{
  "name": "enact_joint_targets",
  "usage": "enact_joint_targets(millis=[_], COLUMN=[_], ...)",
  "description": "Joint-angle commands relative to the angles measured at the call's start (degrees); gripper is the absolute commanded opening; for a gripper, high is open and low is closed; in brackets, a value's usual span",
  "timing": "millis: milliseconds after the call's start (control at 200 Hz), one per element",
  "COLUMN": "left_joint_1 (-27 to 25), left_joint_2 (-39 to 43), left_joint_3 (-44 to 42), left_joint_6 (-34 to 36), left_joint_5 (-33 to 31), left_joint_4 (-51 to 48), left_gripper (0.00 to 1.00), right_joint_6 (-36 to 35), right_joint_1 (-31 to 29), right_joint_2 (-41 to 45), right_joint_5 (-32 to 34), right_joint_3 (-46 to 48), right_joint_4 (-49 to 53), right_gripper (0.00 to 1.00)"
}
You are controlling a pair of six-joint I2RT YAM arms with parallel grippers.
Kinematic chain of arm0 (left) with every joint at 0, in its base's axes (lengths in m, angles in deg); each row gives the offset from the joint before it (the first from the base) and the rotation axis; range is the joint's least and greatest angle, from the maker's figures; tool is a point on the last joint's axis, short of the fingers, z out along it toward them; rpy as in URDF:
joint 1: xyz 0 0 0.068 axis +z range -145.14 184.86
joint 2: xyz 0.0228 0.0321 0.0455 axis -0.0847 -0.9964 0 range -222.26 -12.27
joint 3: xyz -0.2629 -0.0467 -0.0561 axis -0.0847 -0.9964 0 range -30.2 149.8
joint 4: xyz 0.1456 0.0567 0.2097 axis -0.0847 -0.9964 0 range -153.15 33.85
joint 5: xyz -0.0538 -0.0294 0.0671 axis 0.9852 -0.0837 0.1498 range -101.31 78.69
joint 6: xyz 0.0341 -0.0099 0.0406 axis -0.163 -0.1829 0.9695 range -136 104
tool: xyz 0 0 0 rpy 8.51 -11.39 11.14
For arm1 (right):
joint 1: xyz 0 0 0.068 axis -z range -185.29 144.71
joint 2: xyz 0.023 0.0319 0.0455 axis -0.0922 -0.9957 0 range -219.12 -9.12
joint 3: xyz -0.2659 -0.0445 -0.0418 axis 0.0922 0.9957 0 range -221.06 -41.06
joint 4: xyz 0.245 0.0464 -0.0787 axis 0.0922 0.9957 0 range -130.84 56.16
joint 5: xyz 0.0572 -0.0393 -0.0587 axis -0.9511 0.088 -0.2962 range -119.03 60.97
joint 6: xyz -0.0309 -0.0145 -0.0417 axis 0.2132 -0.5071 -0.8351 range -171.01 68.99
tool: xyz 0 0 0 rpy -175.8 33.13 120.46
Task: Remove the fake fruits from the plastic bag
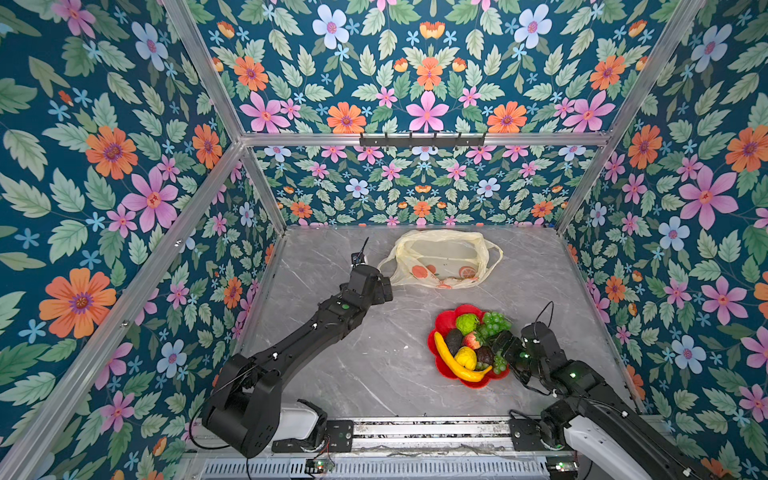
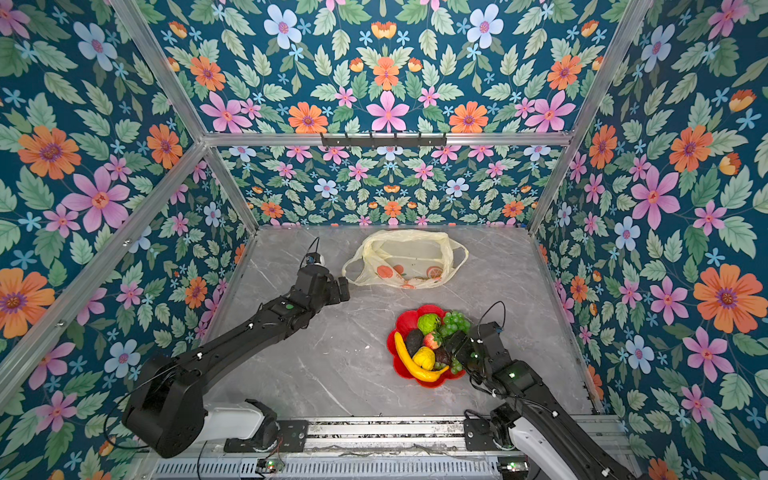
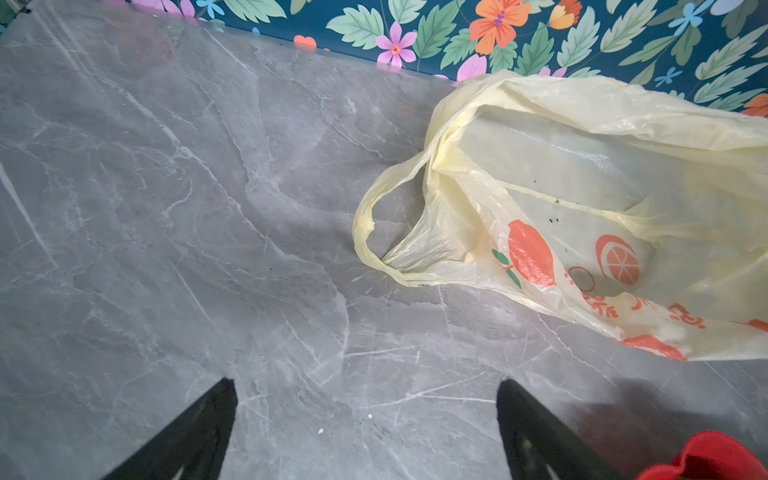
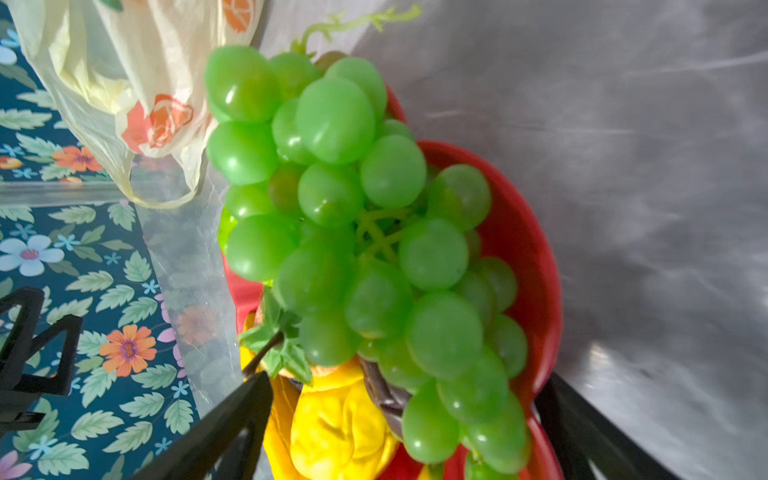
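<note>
Starting nearest, the fruits (image 1: 464, 357) all seem to lie in the red dish (image 1: 444, 318), so the task looks done bar a check. The right tool (image 4: 409, 376) hangs wide open and empty just over the grapes (image 4: 332, 195) at the dish's edge. Farther off, the left tool (image 3: 366, 380), also wide open and empty, is near a handle of the bag (image 1: 440, 255) without touching it; the bag lies slack by the far wall, apparently empty.

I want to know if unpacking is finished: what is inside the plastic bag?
No fruit shows inside the plastic bag: only its film, flat orange prints and dark specks. Its crumpled far folds hide a little.
</note>
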Motion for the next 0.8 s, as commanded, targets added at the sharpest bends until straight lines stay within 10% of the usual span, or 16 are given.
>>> enact_joint_targets(millis=[0,795], left_joint_1=[0.07,2.03], left_joint_2=[1.55,9.42], left_joint_3=[-1.52,-10.6], left_joint_6=[-0.05,0.7], left_joint_5=[-2.46,-9.08], left_joint_4=[1.67,-0.85], left_gripper=[1.0,1.0], right_joint_6=[0.52,-4.57], right_joint_1=[-0.95,-5.13], right_joint_2=[-4.58,-38.35], right_joint_5=[1.98,0.88], right_joint_3=[-0.96,-17.37], right_joint_4=[-8.64,-25.97], right_gripper=[0.99,0.99])
